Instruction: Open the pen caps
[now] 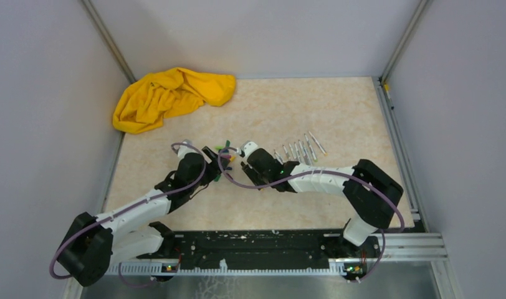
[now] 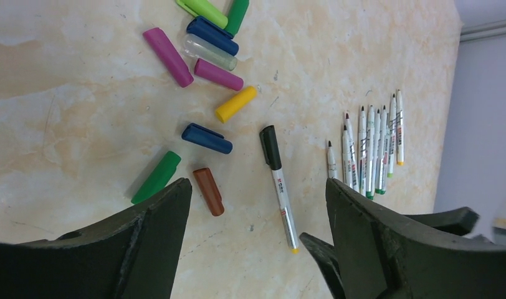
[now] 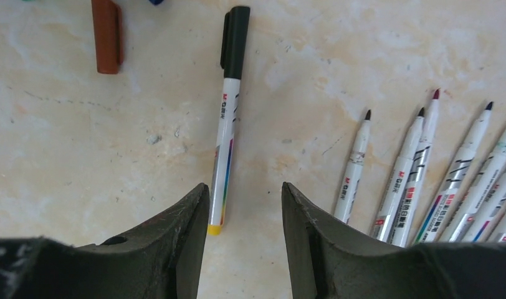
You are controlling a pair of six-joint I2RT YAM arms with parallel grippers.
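One black-capped pen [image 2: 278, 187] lies flat on the marbled table [image 1: 288, 112], apart from everything else, and it is the only pen with its black cap [image 3: 235, 34] on. Its yellow-tipped tail end points toward both grippers.

The right gripper [image 3: 244, 193] hangs just over that tail end, its jaws apart and holding nothing. In the right wrist view the yellow tip lies on the table just beside the inner edge of one dark finger [image 3: 188, 237]. The left gripper [image 2: 257, 184] hovers by the loose caps with its jaws spread wide and empty, and in its wrist view the pen's barrel appears in the gap between them without touching either.

On one side of the black-capped pen, near but not touching, the uncapped pens [image 2: 369, 149] lie side by side in a close row, white-grey barrels roughly parallel and bare tips pointing the same way as the black cap.

On the other side lie the loose caps. A brown cap [image 2: 209, 191] is just beside the barrel, with a green cap [image 2: 156, 177] beyond it. A blue cap [image 2: 206, 138] and a yellow cap [image 2: 235, 103] sit near the capped end. Farther past them, more caps [image 2: 200, 43] in magenta, pink, clear, blue and green cluster together.

A crumpled yellow cloth [image 1: 169, 96] lies well apart from the pen, in the far corner on the left arm's side.
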